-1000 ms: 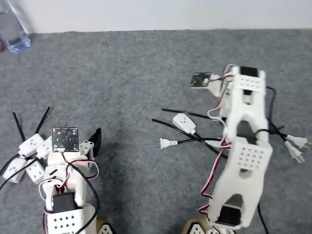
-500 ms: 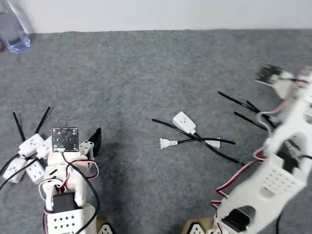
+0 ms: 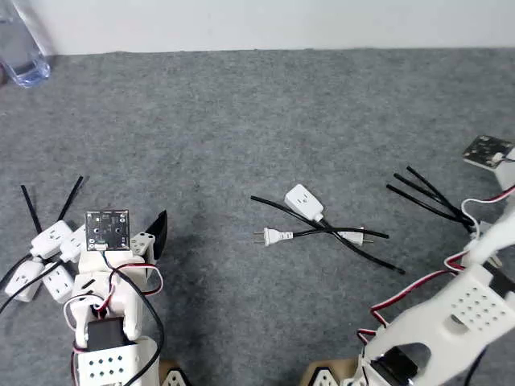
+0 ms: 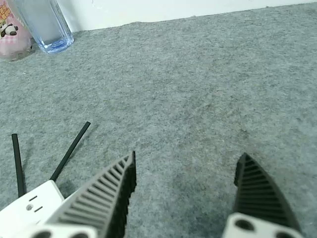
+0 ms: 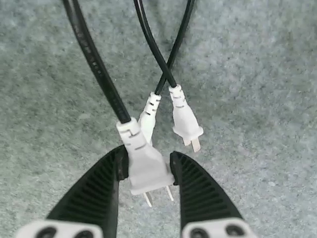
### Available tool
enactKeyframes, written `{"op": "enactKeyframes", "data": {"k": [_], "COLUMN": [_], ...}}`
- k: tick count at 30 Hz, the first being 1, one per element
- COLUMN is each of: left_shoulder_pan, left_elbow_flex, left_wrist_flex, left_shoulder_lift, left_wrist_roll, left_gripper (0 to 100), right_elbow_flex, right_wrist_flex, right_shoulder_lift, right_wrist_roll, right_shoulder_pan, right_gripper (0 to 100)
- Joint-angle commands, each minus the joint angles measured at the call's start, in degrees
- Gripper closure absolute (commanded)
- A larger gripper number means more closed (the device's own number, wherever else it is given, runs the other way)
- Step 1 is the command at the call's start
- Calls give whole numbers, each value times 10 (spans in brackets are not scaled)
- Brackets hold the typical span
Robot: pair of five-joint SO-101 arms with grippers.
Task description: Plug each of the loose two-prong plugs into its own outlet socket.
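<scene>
Right end effector [image 5: 147,153] has swung aside and now clamps a plug [image 5: 146,171] (left end effector [image 4: 188,157] gapes, idle): pickup done.

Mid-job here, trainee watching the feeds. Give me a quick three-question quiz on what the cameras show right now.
1. True or false: the left gripper is open and holds nothing.
2. What sits between the fingers of the right gripper? A) a screw B) a two-prong plug C) a battery
3. Fill in: in the high view, ___ plugs lie beside the lone outlet socket at mid-table.

Key: 1 true. 2 B, the two-prong plug. 3 two.
</scene>
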Motion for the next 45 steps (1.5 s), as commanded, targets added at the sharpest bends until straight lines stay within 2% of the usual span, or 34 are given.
{"op": "enactKeyframes", "data": {"k": [1, 5, 8, 15, 19, 28, 32, 37, 40, 45], "left_shoulder_pan": [5, 5, 5, 5, 5, 4, 4, 4, 5, 5], "left_elbow_flex": [-4, -4, -5, -5, -5, -4, -4, -8, -8, -7], "left_wrist_flex": [-14, -14, -14, -14, -14, -14, -14, 5, 4, -7], "left_shoulder_lift": [-8, -8, -8, -8, -8, -8, -8, -9, -9, -9], "left_wrist_roll": [-1, 0, 0, 0, 0, 0, 0, 0, 0, 0], "left_gripper": [695, 695, 695, 695, 695, 695, 695, 695, 695, 695], "right_elbow_flex": [-5, -5, -5, -10, -1, 262, 392, 510, 534, 524], "right_wrist_flex": [6, 6, 6, 51, 135, 125, 58, -70, -122, -149], "right_shoulder_lift": [-3, -4, -4, -17, -75, -310, -376, -385, -351, -271], "right_wrist_roll": [4, 4, 4, 7, 2, -19, -21, -20, -18, -18], "right_shoulder_pan": [2, 1, -2, -16, -68, -230, -296, -311, -311, -322], "right_gripper": [863, 603, 516, 515, 515, 515, 515, 515, 515, 516]}}
